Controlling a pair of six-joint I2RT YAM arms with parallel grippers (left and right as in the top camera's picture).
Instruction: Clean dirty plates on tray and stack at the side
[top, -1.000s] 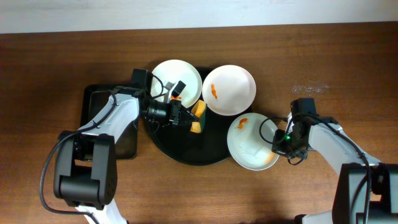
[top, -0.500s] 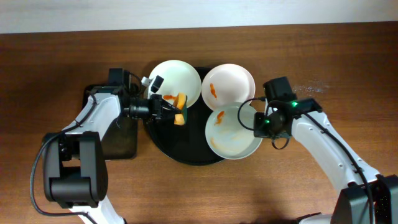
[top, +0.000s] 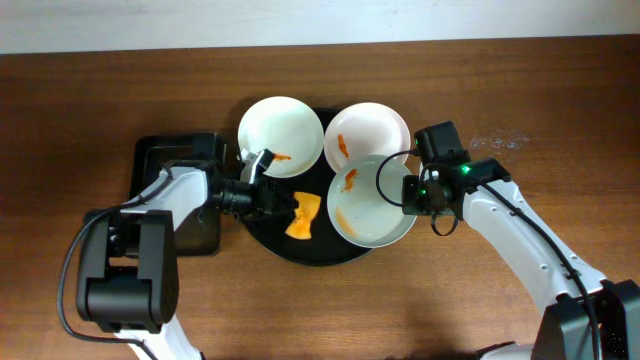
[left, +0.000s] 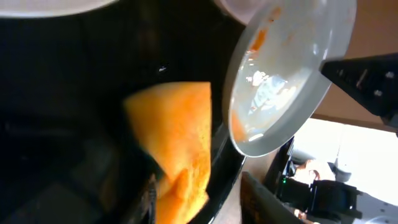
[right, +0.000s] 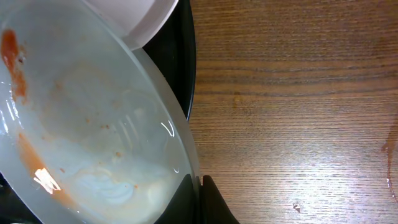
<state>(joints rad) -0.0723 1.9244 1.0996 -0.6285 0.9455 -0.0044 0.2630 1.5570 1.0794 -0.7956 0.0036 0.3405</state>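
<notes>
Three white plates show in the overhead view. One plate (top: 281, 137) with an orange smear rests on the upper left of the round black tray (top: 270, 235). A second smeared plate (top: 368, 140) sits at the tray's upper right. The third plate (top: 372, 203), streaked with orange sauce, hangs tilted over the tray's right side, and my right gripper (top: 410, 190) is shut on its rim (right: 186, 155). My left gripper (top: 272, 199) stands open over the tray, an orange sponge (top: 303, 215) lying just ahead of its fingers. The left wrist view shows the sponge (left: 177, 140) against the left finger.
A smaller rectangular black tray (top: 160, 160) lies left of the round one, under my left arm. Brown wooden tabletop (right: 292, 93) surrounds the trays, with a faint wet mark (top: 497, 142) at the right.
My right gripper has carried the third plate leftwards from the table to above the tray's right side. My left gripper moved the sponge left, lowered it to the tray and opened, leaving it there.
</notes>
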